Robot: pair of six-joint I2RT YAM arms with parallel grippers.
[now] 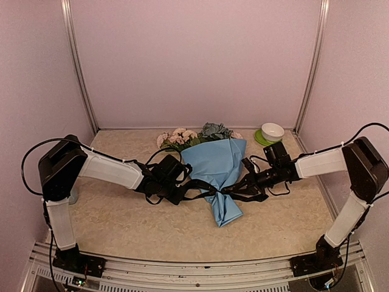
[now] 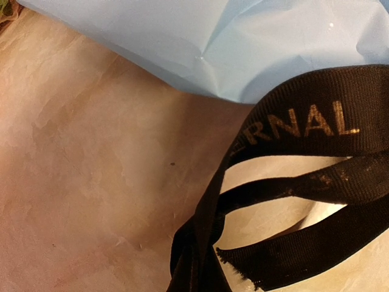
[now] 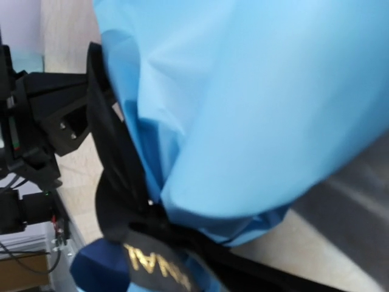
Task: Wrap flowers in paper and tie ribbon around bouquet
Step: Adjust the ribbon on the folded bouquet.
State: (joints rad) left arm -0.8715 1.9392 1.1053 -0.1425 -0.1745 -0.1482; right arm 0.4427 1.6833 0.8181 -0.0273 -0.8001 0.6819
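One marbled table [image 1: 121,225] carries everything. At its middle lies the bouquet [image 1: 220,173], its light blue paper [image 1: 213,159] rolled into a cone. The flowers [image 1: 185,137] point toward the far edge and the narrow tail toward the near edge. The ribbon [image 1: 203,190] cinches the cone's waist. Left gripper [image 1: 184,187] and right gripper [image 1: 239,185] each have their jaws closed on a ribbon end. A white bowl [image 1: 272,131] sits in the far right corner.
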